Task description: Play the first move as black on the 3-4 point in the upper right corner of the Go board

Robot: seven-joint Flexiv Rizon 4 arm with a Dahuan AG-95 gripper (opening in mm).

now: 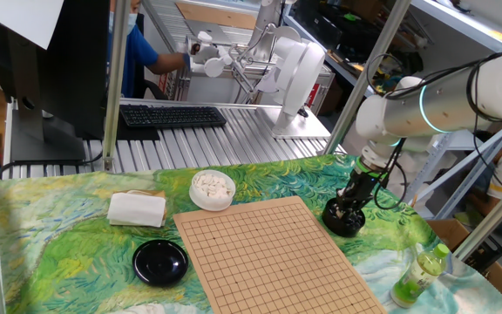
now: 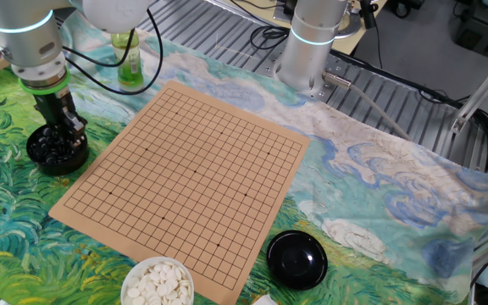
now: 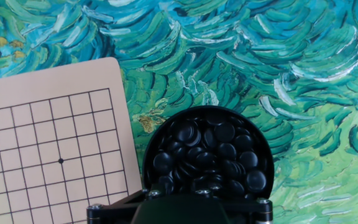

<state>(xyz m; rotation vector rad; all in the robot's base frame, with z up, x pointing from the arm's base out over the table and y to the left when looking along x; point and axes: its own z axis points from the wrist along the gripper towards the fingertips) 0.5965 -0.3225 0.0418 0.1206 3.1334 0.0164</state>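
The Go board (image 1: 268,253) lies bare on the painted cloth, with no stones on it. It also shows in the other fixed view (image 2: 193,178), and one corner of it shows in the hand view (image 3: 42,143). A black bowl of glossy black stones (image 3: 207,155) stands just off that corner (image 1: 343,220) (image 2: 56,151). My gripper (image 1: 349,208) (image 2: 61,134) reaches down into this bowl among the stones. Its fingertips are hidden; the hand view shows only the dark gripper body at the bottom edge. The grid crossings near the corner star point (image 3: 61,161) are bare.
A white bowl of white stones (image 1: 212,188) (image 2: 158,283) and a black lid (image 1: 159,262) (image 2: 296,259) sit beside the board. A folded white cloth (image 1: 136,209) lies at the left. A green bottle (image 1: 421,272) (image 2: 128,61) stands near the bowl of black stones.
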